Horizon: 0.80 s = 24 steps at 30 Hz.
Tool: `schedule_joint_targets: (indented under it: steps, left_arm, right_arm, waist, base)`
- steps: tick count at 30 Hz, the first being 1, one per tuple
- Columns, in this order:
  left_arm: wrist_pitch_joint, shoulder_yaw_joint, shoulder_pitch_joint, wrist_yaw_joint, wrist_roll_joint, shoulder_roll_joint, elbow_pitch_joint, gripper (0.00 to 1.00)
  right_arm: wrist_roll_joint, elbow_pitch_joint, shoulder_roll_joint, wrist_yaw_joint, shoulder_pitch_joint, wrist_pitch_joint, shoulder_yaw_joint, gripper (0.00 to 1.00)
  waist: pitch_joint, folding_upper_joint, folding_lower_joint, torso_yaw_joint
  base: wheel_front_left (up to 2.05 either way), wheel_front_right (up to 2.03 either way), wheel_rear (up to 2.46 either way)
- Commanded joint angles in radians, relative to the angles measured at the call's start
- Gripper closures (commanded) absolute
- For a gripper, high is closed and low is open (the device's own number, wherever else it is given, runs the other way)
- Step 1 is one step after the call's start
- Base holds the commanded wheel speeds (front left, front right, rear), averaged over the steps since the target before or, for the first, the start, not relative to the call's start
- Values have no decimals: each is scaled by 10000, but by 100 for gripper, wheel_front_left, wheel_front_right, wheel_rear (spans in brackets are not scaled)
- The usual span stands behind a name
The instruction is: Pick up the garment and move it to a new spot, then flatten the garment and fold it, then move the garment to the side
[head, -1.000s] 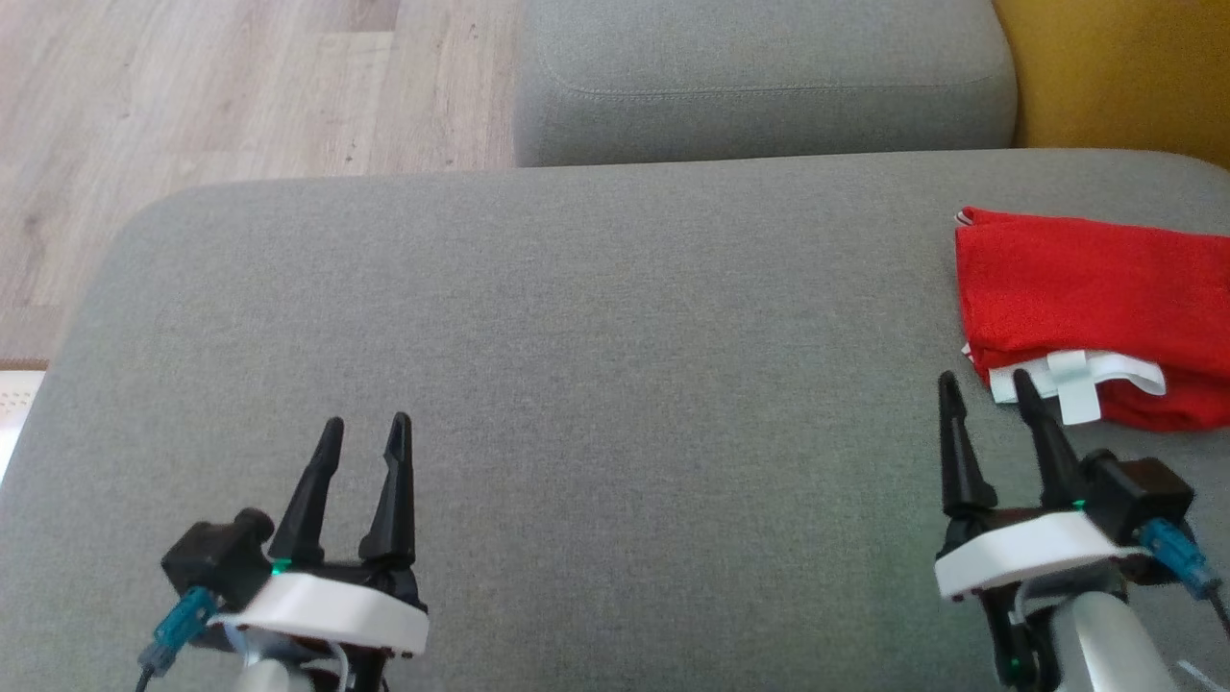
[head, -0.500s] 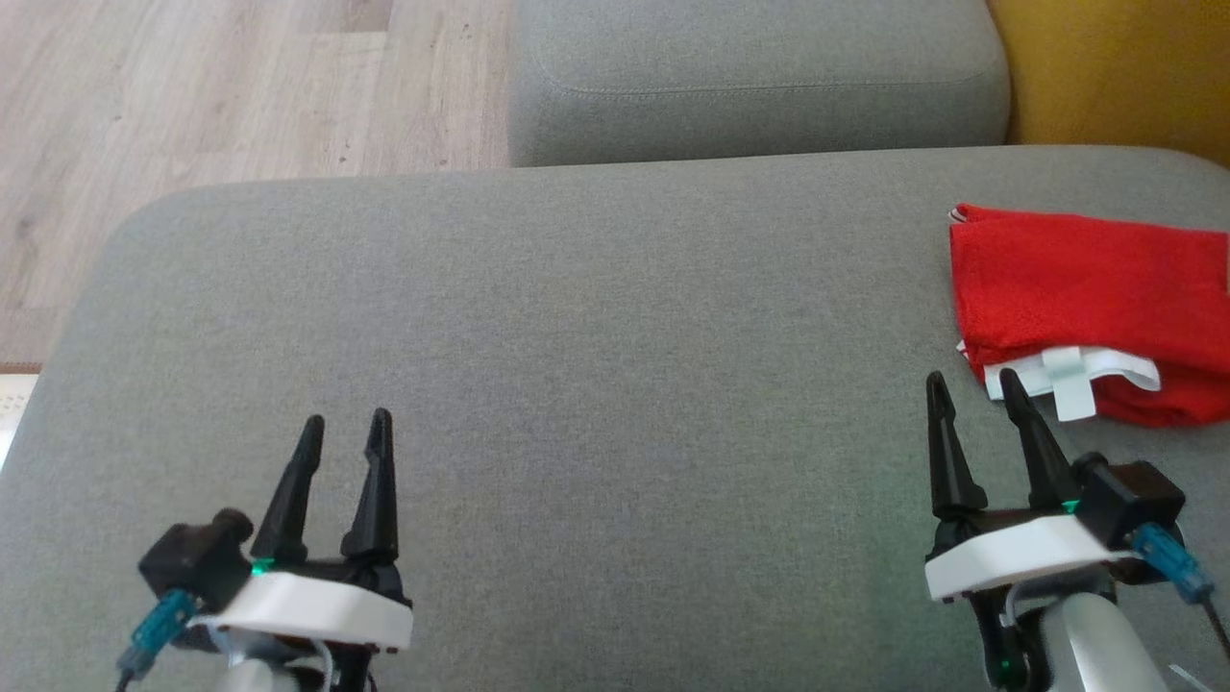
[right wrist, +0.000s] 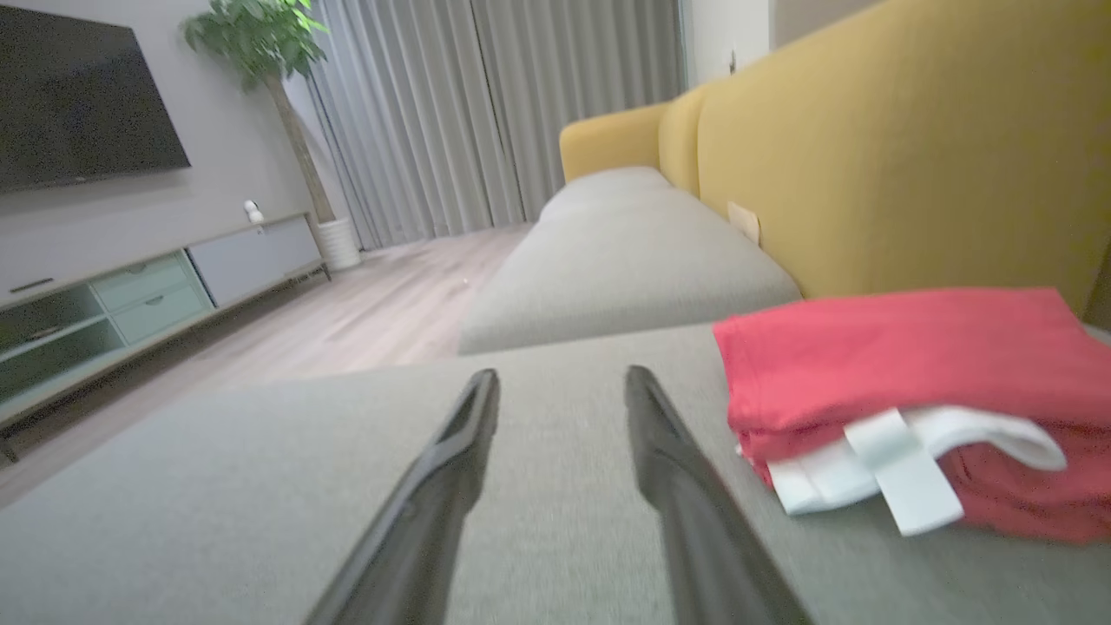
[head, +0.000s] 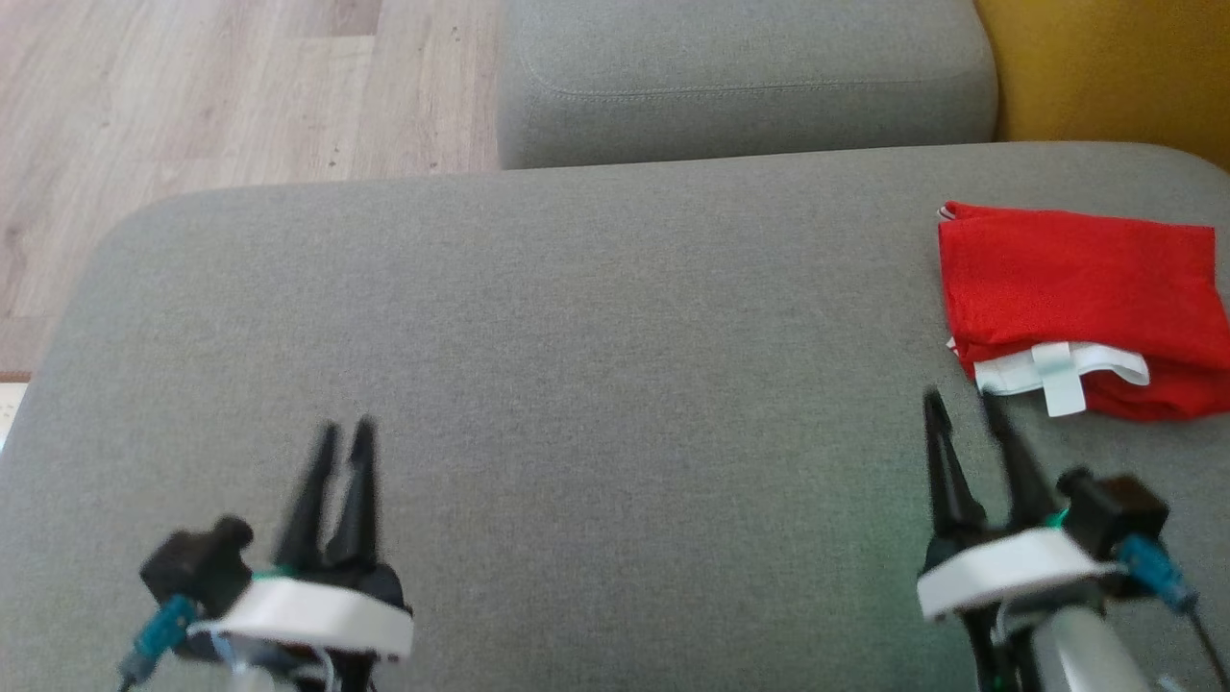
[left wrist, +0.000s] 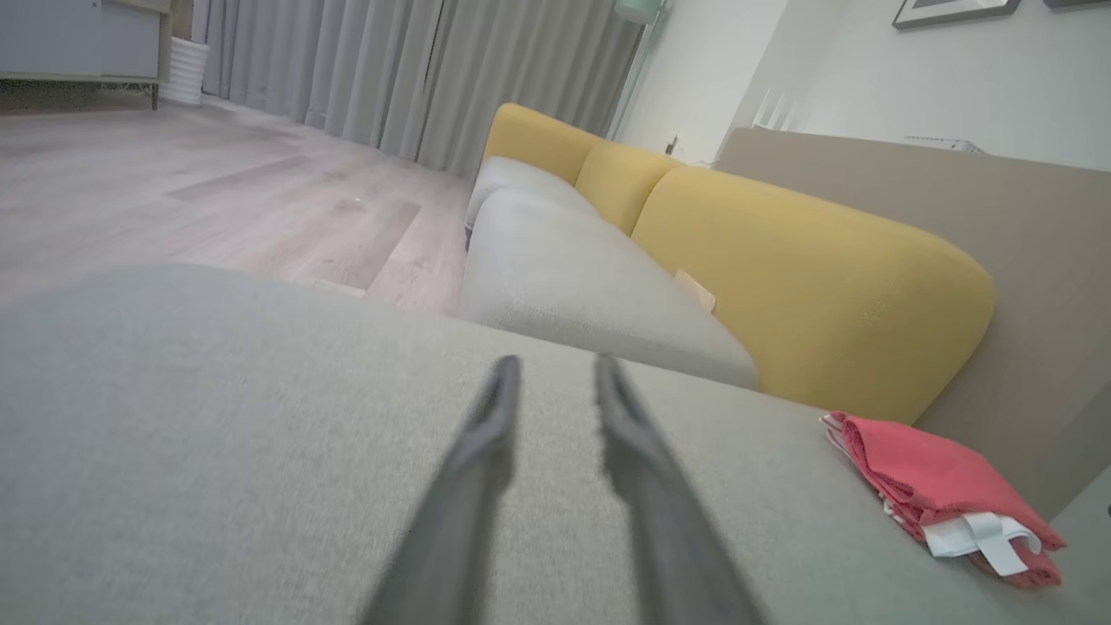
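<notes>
Left gripper [head: 346, 428]: low over grey fabric sofa seat [head: 615, 317], dark fingers narrowly parted, empty, outline blurred.
Right gripper [head: 961, 399]: fingers spread wider, empty, tips just short of folded red garment with white band [head: 1076, 279]. Garment lies at seat's right edge, partly cut off.
Beyond: second grey cushion [head: 740, 86], yellow backrest [head: 1105, 67], pale wood floor [head: 192, 96].

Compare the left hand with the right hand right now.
The left hand holds its fingers closer together than the right hand. The left hand hangs over bare grey cushion, far from the folded red garment; the right hand's tips sit just beside it. Both are open and hold nothing.
</notes>
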<state>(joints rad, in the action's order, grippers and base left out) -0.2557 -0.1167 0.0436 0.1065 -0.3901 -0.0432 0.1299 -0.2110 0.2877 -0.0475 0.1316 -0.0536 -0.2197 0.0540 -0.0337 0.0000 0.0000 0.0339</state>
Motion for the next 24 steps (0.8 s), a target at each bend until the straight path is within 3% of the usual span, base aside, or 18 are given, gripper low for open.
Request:
schedule_joint_targets:
  steps: [1,24]
  left_arm:
    - [5,-6,18,0,-17,6,71,100]
    - [552,294,-90,39,-2063,-51,502,100]
  right_arm:
    - [-17,58,2,0,36,3,2,100]
    - [-2305,221,-6,-2,105,546,-255,100]
  waist:
    - [1,0,0,-1]
    - [61,0,0,-58]
  base:
    - [0,0,0]
    - [0,0,0]
